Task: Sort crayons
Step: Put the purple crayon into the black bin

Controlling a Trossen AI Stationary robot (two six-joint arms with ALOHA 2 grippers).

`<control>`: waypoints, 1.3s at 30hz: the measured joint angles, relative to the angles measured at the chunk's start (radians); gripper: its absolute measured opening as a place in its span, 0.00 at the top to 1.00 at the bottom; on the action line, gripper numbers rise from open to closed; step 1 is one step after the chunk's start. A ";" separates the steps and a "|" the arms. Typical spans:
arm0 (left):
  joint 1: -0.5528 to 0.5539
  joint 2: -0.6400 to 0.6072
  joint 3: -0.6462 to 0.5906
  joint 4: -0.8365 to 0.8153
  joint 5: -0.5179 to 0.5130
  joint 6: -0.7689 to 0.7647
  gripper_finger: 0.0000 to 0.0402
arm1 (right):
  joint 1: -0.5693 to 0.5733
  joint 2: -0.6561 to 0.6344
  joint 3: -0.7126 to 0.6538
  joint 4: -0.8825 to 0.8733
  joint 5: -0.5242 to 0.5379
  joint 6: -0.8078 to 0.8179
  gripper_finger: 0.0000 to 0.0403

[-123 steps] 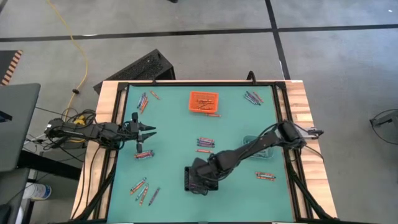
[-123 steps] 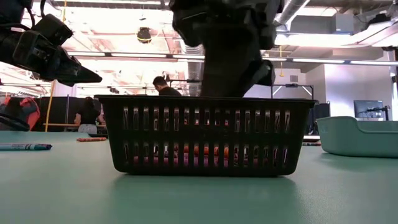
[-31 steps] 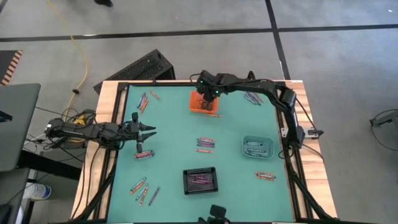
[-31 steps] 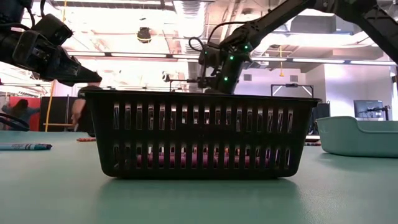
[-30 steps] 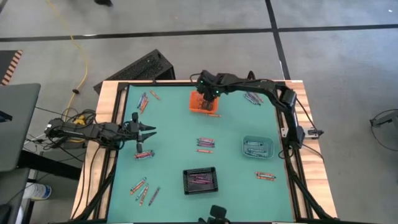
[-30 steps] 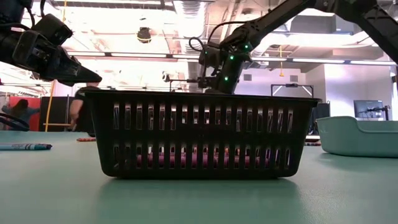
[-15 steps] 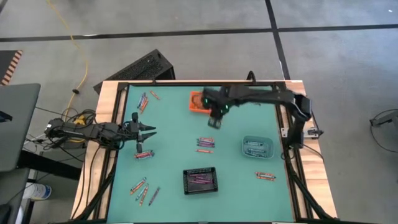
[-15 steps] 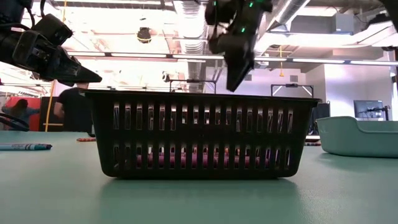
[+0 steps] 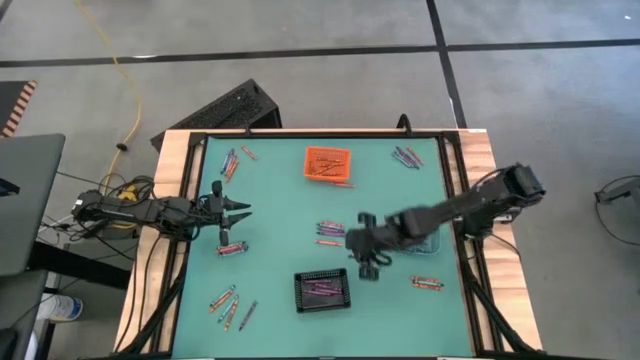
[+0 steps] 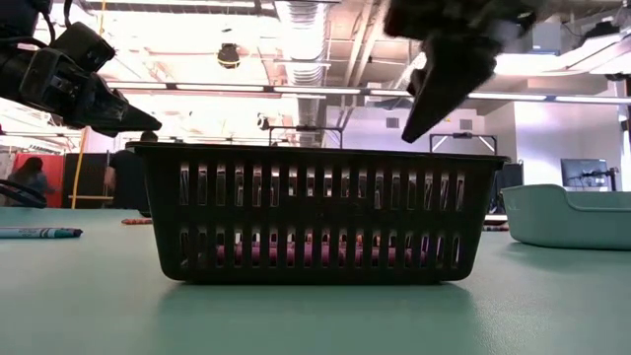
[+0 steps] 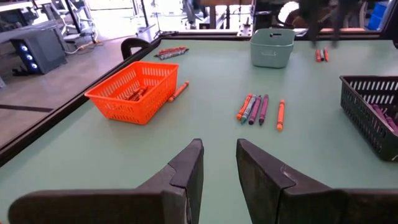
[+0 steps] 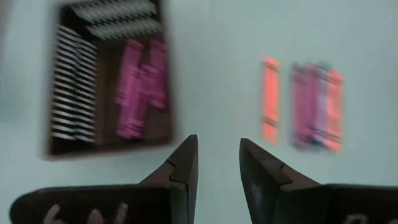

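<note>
High view: the green table (image 9: pixel 280 190) fills the middle, framed in wood. The right arm reaches in from the right edge, its right gripper (image 9: pixel 368 262) hanging above the mat between the black bin (image 9: pixel 322 289) and the teal bin (image 9: pixel 415 236); its jaws stand apart with nothing between them. The left gripper (image 9: pixel 243 212) waits over the left side, jaws a little apart and empty. The orange bin (image 9: pixel 327 162) sits at the far middle and holds orange crayons; the black bin, near the middle, holds purple ones. Loose crayons (image 9: pixel 331 229) lie in a small cluster at the table's centre, with more groups at the far left (image 9: pixel 231 162), far right (image 9: pixel 407 156), near left (image 9: pixel 229 302), under the left gripper (image 9: pixel 231 248), and near right (image 9: pixel 427 283).
</note>
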 joint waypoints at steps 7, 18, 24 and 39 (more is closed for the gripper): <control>0.000 0.000 0.000 0.000 0.000 0.000 0.79 | 0.116 -0.014 -0.161 0.387 0.082 0.001 0.73; 0.000 0.000 0.000 0.002 0.001 -0.030 0.79 | 0.152 -0.014 -0.184 0.458 0.141 -0.149 0.73; 0.000 0.000 -0.006 0.082 -0.054 -0.439 0.79 | 0.170 -0.014 -0.184 0.485 0.139 -0.256 0.73; 0.036 0.090 0.010 0.328 -0.158 -0.589 0.80 | 0.208 0.008 -0.181 0.532 0.135 -0.405 0.73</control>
